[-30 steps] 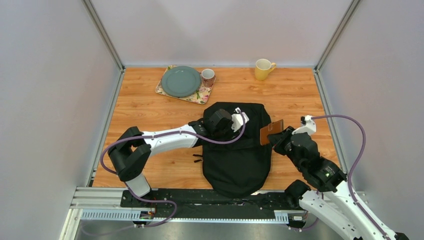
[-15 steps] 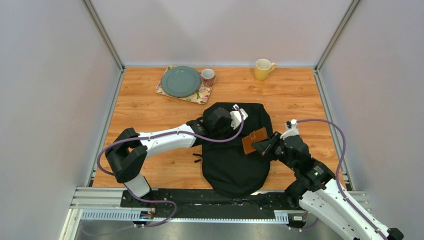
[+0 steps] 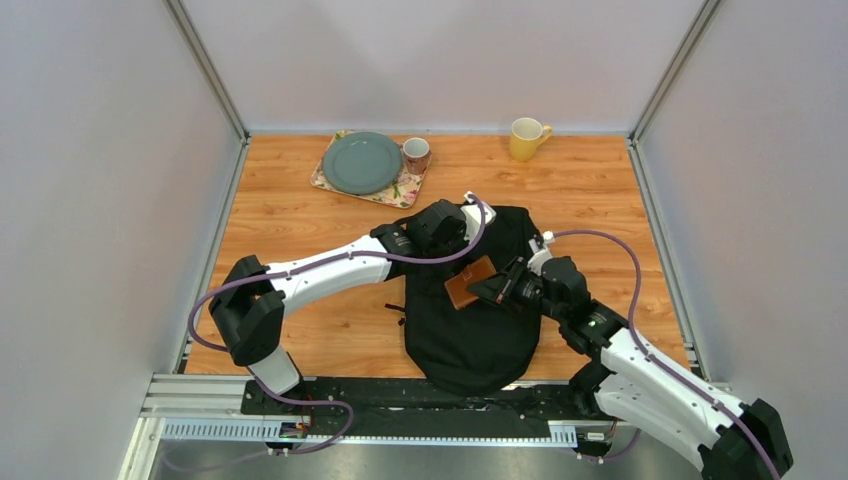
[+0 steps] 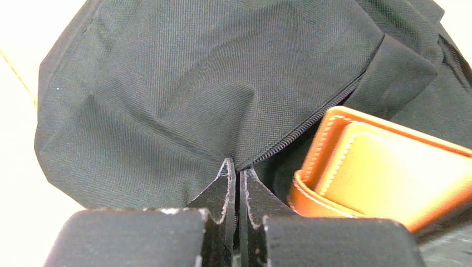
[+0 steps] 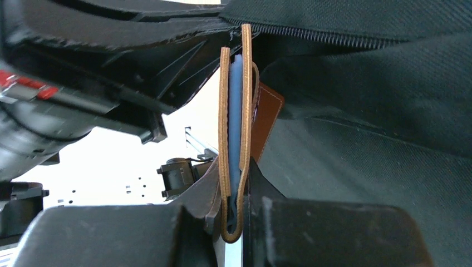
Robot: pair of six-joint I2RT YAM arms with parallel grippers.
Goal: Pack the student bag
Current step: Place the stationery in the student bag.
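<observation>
Packing step: left claw (image 4: pixel 236 167) pinches the student bag (image 3: pixel 480 335) at its zipper (image 4: pixel 300 130), right claw (image 5: pixel 234 178) pinches a wallet (image 3: pixel 470 283) beside that opening, which probably needs sliding inside next.

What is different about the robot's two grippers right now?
The left gripper pinches the student bag's black cloth beside its zipper; the right gripper pinches a brown leather wallet instead. The left gripper reaches in from the bag's left side, the right gripper from its right. Both are shut, over the bag.
</observation>
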